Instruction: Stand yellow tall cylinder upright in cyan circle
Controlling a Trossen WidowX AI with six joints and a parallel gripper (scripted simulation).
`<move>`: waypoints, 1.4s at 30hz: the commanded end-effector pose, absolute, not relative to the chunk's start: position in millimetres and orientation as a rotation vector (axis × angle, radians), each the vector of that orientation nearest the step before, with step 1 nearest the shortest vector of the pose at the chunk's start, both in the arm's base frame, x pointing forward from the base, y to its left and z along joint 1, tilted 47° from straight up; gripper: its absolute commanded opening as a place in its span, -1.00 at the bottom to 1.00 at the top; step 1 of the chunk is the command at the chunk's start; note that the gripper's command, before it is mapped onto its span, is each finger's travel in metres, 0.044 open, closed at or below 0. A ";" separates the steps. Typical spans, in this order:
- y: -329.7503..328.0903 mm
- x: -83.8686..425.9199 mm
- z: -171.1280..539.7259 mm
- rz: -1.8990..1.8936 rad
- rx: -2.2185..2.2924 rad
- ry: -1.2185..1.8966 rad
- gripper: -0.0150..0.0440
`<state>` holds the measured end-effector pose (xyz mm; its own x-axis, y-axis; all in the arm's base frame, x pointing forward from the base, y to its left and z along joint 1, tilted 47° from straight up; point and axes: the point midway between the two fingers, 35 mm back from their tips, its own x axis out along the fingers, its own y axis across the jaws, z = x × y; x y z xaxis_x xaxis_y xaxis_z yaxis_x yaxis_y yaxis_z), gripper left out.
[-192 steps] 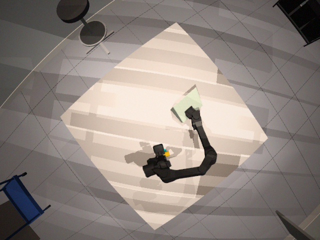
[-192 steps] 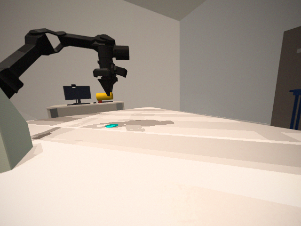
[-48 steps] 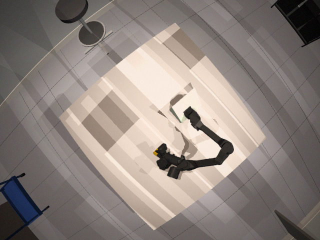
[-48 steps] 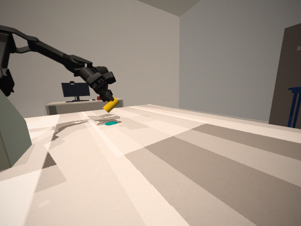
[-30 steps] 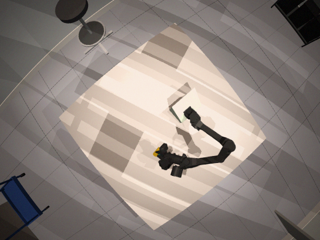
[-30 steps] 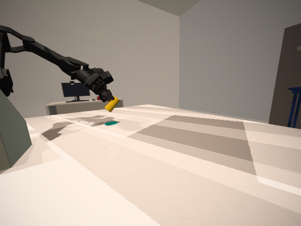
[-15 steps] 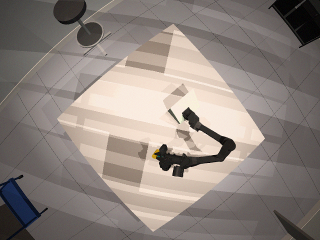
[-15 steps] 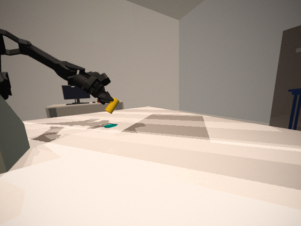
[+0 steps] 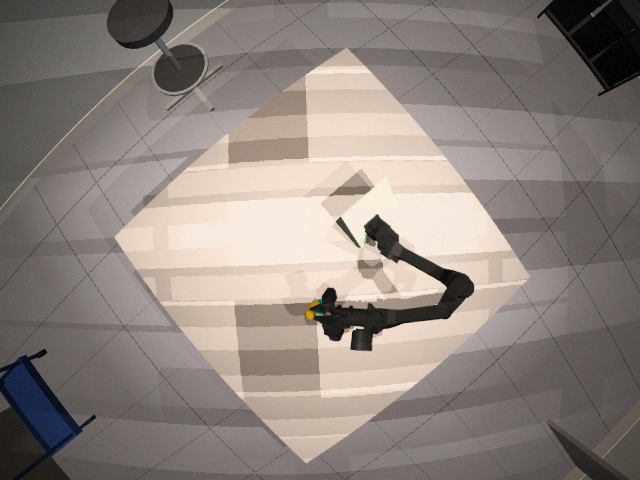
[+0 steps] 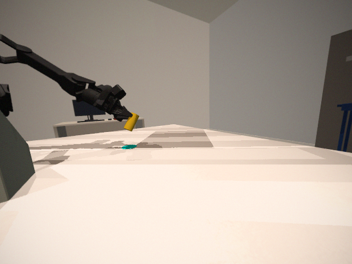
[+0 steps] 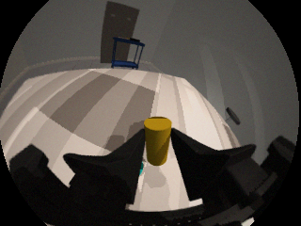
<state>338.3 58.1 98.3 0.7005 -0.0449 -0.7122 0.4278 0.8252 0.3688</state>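
The yellow tall cylinder (image 9: 311, 311) (image 10: 131, 122) (image 11: 157, 143) is held in the air, tilted but nearer upright than flat, its upper end leaning right in the exterior view. My gripper (image 9: 316, 308) (image 10: 131, 115) (image 11: 157, 131) is shut on its upper part, with one finger on each side in the wrist view. The cyan circle (image 10: 129, 147) (image 11: 141, 168) lies flat on the table, below the cylinder in the exterior view. The left finger hides most of it in the wrist view, and the gripper and cylinder cover most of it from above.
The pale table (image 9: 258, 232) (image 10: 198, 198) carries broad shadow bands. The arm's base stands near the table's middle in the top view, with a dark green-grey panel (image 10: 14, 167) beside it. A stool, a blue cart (image 9: 41, 403) and a desk with a monitor stand beyond the table.
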 end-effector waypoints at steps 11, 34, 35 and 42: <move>57.4 334.9 106.1 -0.305 0.592 0.647 -0.14; 57.0 326.7 117.6 -0.331 0.671 0.484 -0.14; 56.9 326.3 118.1 -0.332 0.675 0.477 -0.14; 56.4 323.0 121.7 -0.337 0.703 0.427 -0.14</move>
